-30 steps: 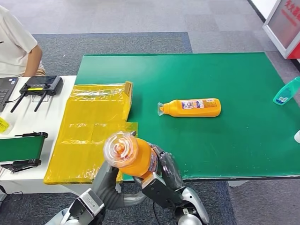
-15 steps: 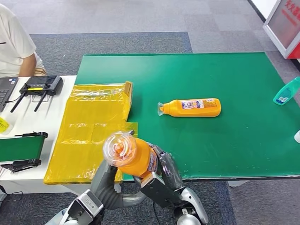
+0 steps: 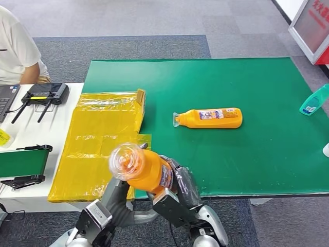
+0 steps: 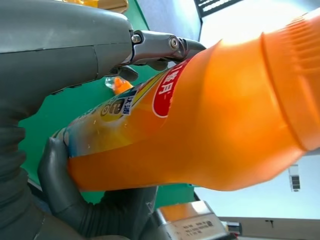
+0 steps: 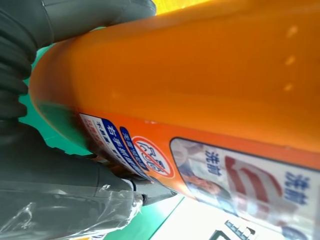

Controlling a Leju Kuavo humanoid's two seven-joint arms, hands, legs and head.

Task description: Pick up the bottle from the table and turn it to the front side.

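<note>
Since 1 second ago, the held orange bottle [image 3: 143, 169] sits a little further toward the robot's left, its clear cap end now over the near edge of the yellow plastic bags [image 3: 102, 144], and the left forearm has shifted with it. Both hands grasp this bottle just off the near edge of the green table [image 3: 248, 82], with its cap pointing up toward the camera. From the head view, the left hand [image 3: 118, 198] supports it from below and the right hand [image 3: 176, 188], part of it wrapped in clear film, clasps its lower body. In the left wrist view the grey thumb and dark fingers [image 4: 71, 192] curl around the bottle's base end, and a red and yellow label faces that camera. In the right wrist view the grey hand [image 5: 56, 195] presses against the bottle beside a label with blue text and a red prohibition sign. A second orange bottle [image 3: 209, 118] lies on its side near the middle of the table, cap toward the robot's left, well apart from the hands. A teal bottle [image 3: 314, 100] lies at the far right edge. On the white side table [image 3: 58, 123] to the left rest a black controller with antennas [image 3: 44, 95] and a small green conveyor [image 3: 23, 162]. A person in a white shirt [image 3: 15, 49] sits at the far left.
</note>
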